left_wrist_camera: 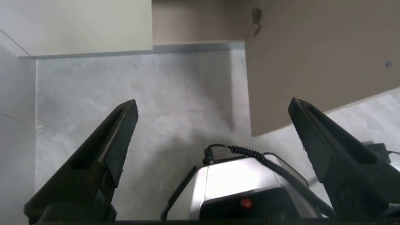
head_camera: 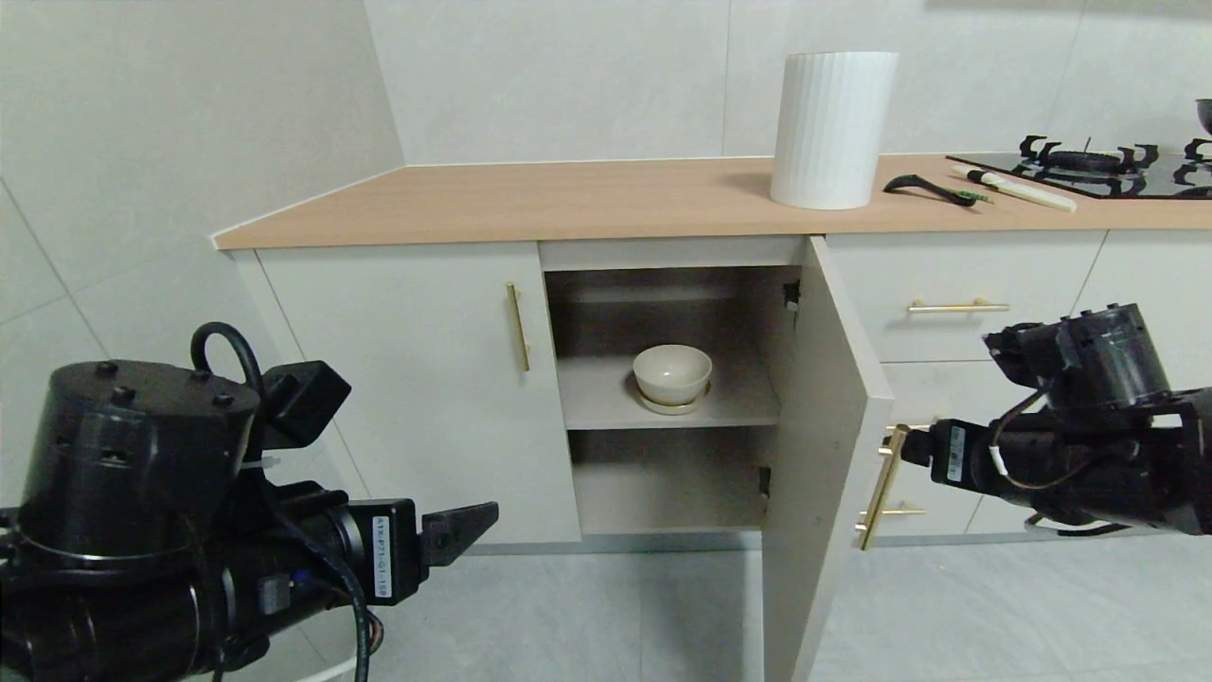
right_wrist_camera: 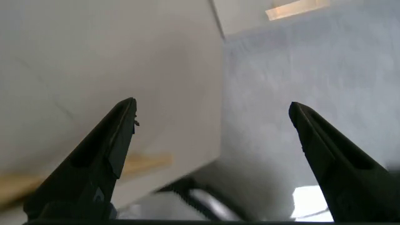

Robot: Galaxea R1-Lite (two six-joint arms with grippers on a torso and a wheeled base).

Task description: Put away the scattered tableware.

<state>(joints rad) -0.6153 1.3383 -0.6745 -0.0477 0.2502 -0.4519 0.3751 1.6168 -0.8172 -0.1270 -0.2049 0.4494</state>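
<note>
A cream bowl (head_camera: 672, 372) sits on a small plate (head_camera: 668, 405) on the middle shelf of the open cabinet (head_camera: 663, 398). The cabinet door (head_camera: 826, 426) stands swung out to the right. My left gripper (head_camera: 462, 529) hangs low at the left, in front of the shut left door, open and empty (left_wrist_camera: 214, 107). My right gripper (head_camera: 907, 447) is at the outer face of the open door beside its gold handle (head_camera: 882, 485); it is open with nothing between its fingers (right_wrist_camera: 212, 106). On the countertop lie a black spoon (head_camera: 930, 188) and a white-handled knife (head_camera: 1015, 188).
A tall white ribbed container (head_camera: 833, 128) stands on the wooden countertop (head_camera: 530, 201). A gas hob (head_camera: 1089, 163) is at the far right. Drawers with gold handles (head_camera: 956, 307) lie behind the open door. Grey floor (left_wrist_camera: 162, 94) spreads below.
</note>
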